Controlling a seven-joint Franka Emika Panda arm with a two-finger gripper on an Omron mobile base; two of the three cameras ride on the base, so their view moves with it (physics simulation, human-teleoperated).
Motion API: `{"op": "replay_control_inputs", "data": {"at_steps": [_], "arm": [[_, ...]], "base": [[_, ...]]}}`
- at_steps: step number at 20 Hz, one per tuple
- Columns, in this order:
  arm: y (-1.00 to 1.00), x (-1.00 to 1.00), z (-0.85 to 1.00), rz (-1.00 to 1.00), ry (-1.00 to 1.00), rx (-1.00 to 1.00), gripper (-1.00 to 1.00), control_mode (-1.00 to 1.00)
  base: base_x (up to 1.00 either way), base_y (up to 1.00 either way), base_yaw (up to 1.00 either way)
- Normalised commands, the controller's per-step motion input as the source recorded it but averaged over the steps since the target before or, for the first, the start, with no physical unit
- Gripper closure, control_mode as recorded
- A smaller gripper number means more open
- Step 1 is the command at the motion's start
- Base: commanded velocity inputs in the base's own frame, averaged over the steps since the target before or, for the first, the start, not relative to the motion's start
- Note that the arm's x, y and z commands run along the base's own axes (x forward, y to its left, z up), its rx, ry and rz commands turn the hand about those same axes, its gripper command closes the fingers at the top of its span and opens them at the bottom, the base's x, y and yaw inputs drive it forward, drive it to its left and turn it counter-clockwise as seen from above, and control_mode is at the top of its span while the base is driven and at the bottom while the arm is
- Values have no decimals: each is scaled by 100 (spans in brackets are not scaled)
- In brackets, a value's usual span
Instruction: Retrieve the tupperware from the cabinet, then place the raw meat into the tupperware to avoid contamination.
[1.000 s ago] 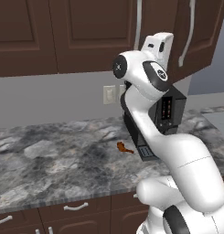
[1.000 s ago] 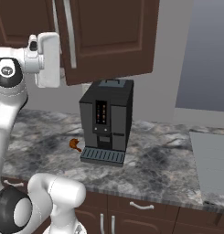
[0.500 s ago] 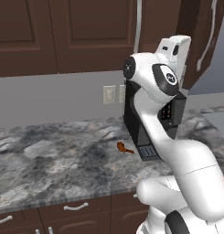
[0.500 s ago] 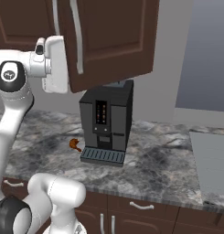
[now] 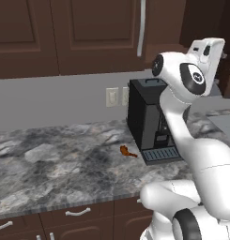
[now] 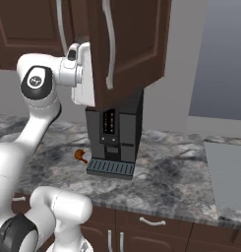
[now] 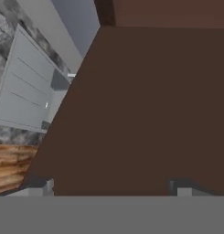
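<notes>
The cabinet [image 5: 97, 33] is dark brown wood with silver bar handles. One of its doors [image 6: 132, 44] stands swung out above the counter. My white hand [image 6: 81, 74] is raised against that door's edge, also at the upper right [image 5: 208, 50] of the left base view. My gripper [image 7: 111, 186] is open, its fingertips [image 7: 40, 185] wide apart and close to the brown door face, holding nothing. The raw meat [image 5: 127, 151], a small orange-brown piece, lies on the marble counter beside the coffee machine, also seen from the right [image 6: 80, 155]. The tupperware is hidden.
A tall black coffee machine [image 5: 147, 119] stands under the open door [image 6: 114, 133]. A flat grey panel [image 6: 227, 182] lies in the counter at the right. Drawers with curved handles [image 5: 78, 212] run below the counter edge. A wall outlet [image 5: 111, 97] is behind.
My hand has moved to the right and a little down along the cabinet door, and the door has swung further out. The jaws have stayed open.
</notes>
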Motion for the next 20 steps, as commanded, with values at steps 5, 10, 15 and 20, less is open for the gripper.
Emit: {"op": "replay_control_inputs", "data": {"at_steps": [5,10,15,20], "arm": [[-91,-23,0,-14,9,6,-100,-100],[-86,-11,-3,-11,7,10,-100,-100],[-47,-3,-13,0,2,15,-100,-100],[11,-15,-29,10,-1,8,-100,-100]], "base": [[0,0,0],[0,0,0],[0,0,0],[0,0,0]]}}
